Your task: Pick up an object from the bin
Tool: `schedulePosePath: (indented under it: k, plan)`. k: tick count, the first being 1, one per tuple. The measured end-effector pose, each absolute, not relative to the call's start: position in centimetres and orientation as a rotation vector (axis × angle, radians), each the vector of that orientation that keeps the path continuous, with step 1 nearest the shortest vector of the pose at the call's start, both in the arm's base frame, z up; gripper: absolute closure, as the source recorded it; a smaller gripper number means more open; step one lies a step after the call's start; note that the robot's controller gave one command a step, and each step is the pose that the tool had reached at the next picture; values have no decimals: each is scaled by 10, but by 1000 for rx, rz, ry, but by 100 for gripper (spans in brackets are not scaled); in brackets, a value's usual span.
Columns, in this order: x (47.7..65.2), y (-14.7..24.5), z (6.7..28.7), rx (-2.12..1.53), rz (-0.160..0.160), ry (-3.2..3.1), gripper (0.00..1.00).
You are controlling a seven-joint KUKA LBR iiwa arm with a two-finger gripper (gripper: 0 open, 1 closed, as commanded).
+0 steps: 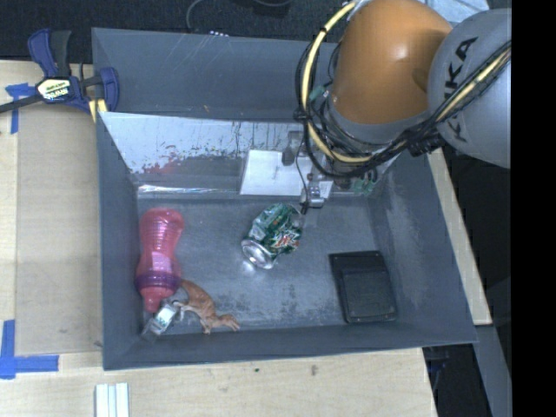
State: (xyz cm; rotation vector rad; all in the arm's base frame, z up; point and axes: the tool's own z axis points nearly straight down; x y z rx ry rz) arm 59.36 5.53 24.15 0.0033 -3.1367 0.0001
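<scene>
Hanging low inside the grey bin (200, 68), near its back wall, with the pincer (311, 196) poking out from under the arm's orange cover (387, 59) and looped cables. Cannot tell whether wide or narrow, nor whether holding anything: too much hidden by the cover. Just below and to the left of the pincer's tip, a crushed green-and-white drink can (274, 234), lying on its side and tilted, open end pointing away down-left, upper end right at the tip; touching or merely beside, cannot tell. Directly left of the pincer, against the back wall, a flat white card (265, 172). Below and to the right, well apart, a flat black rectangular case (365, 285) on the bin floor. Far to the left, a pink bottle with a purple cap (156, 254) lying lengthwise, cap end toward the front. Close by that cap, down-left of the pincer and well apart from it, an orange-brown toy animal (207, 309) and a small silvery thing (162, 320) in the front left corner.
</scene>
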Motion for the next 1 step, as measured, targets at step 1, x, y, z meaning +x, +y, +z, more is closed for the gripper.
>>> schedulePosePath:
  k: [1]
  plan:
    - [595, 55, 247, 2, -1, -3145, 0]
